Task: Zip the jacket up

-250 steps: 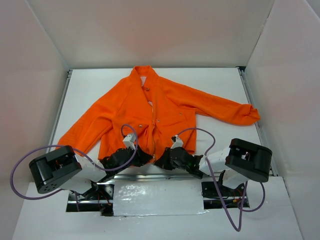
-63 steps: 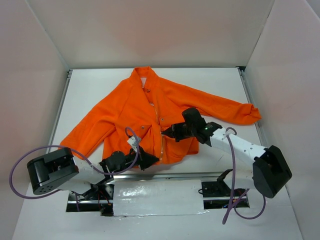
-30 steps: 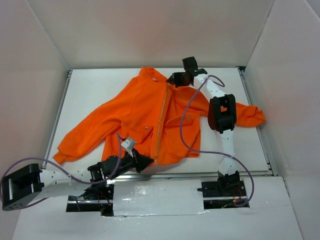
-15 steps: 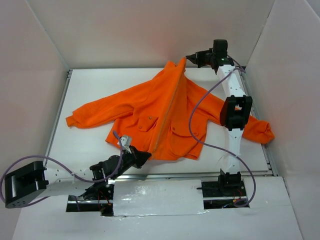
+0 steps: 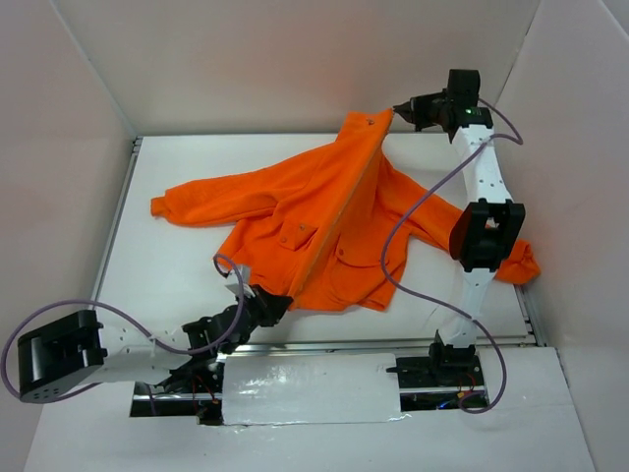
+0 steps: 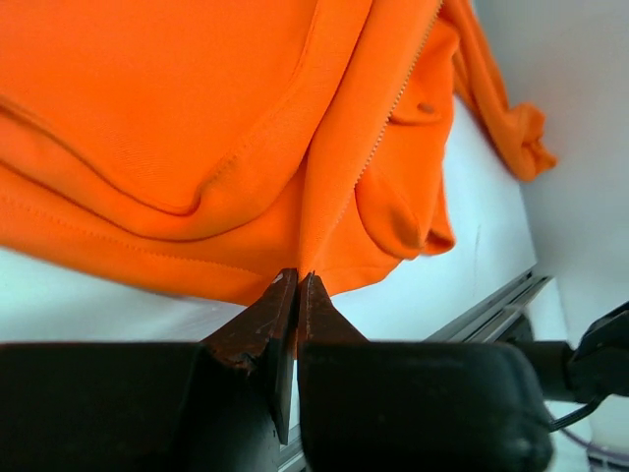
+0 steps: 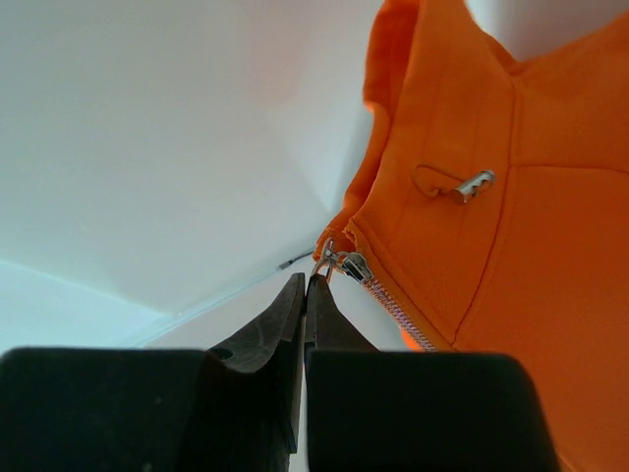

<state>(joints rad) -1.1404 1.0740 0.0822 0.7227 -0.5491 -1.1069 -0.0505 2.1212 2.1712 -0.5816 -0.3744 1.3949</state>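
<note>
The orange jacket (image 5: 324, 221) lies stretched diagonally, its collar lifted toward the back right corner and its hem at the near edge. Its pale zipper (image 5: 339, 221) runs closed along the taut front. My right gripper (image 5: 398, 111) is shut on the metal zipper pull (image 7: 326, 261) at the collar top, beside the slider (image 7: 354, 265). My left gripper (image 5: 285, 300) is shut on the jacket's bottom hem (image 6: 300, 261) at the zipper's base. A snap button (image 7: 472, 185) shows on the collar in the right wrist view.
White walls enclose the white table (image 5: 197, 167). The right arm (image 5: 484, 226) stretches over the jacket's right sleeve (image 5: 521, 261). The left sleeve (image 5: 211, 202) lies toward the left. A metal rail (image 5: 334, 344) runs along the near edge.
My right gripper has pulled the zipper from the hem up to the collar and carried it toward the back right corner. The jacket has swung and stretched taut; the left gripper kept hold of the hem.
</note>
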